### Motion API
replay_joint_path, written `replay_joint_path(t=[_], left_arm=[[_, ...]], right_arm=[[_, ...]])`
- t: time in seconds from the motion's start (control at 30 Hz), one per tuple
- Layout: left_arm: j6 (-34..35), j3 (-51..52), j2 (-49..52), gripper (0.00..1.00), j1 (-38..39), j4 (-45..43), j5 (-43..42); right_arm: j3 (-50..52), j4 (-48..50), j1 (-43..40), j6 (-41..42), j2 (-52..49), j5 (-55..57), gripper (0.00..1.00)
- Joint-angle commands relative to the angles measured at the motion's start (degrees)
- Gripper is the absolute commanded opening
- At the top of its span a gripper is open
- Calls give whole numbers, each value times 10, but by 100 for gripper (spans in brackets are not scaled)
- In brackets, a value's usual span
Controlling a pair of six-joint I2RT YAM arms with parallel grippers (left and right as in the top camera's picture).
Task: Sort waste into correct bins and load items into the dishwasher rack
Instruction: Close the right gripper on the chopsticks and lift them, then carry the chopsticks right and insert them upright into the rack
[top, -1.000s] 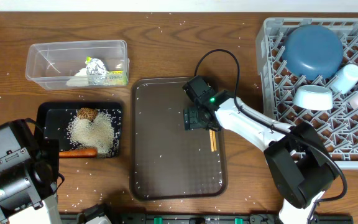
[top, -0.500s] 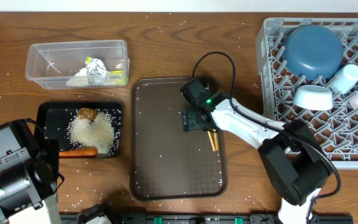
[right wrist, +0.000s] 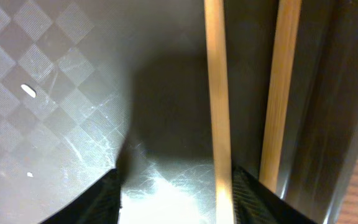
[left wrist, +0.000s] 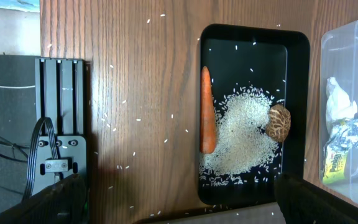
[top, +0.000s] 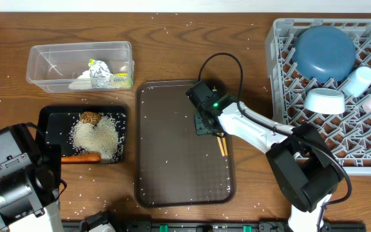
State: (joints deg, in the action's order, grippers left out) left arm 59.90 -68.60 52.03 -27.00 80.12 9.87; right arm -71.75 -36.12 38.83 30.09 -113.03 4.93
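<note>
As the worktop (top: 172, 32) is seen from overhead, the grey dishwasher rack (top: 277, 96) fills its 3 o'clock side and the brown serving tray (top: 172, 154) its centre. My left pincer (left wrist: 185, 202), spread wide and empty, hangs at 8 o'clock, well apart. My right pincer (right wrist: 176, 180), the nearer, stands over the tray's 3 o'clock rim, half-spread, gripping nothing. The wooden chopsticks (top: 221, 145) lie directly beneath, long axis 12 to 6. In my wrist view one stick sits inside the gap beside the 3 o'clock finger. The other is under or outside that finger, I cannot tell which.
</note>
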Motion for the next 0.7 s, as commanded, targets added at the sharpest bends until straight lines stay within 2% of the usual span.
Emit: replay_joint_path(t=[0.0,0.07,0.27,0.5,0.67], left_arm=[[-7,1,0,98,-3,2,11],[-7,1,0,98,-3,2,11],[-7,1,0,98,-3,2,11],[-7,1,0,98,-3,2,11],[-7,1,0,98,-3,2,11]], right_arm=[[3,-3,12,-38,-30,15,41],[3,-5,12,-38,-35,15,24],[3,-5,12,-38,-43,13,1],[-14,-27,8,-33,-23,-9,1],[-65,-72,-22,-28,32,-9,1]])
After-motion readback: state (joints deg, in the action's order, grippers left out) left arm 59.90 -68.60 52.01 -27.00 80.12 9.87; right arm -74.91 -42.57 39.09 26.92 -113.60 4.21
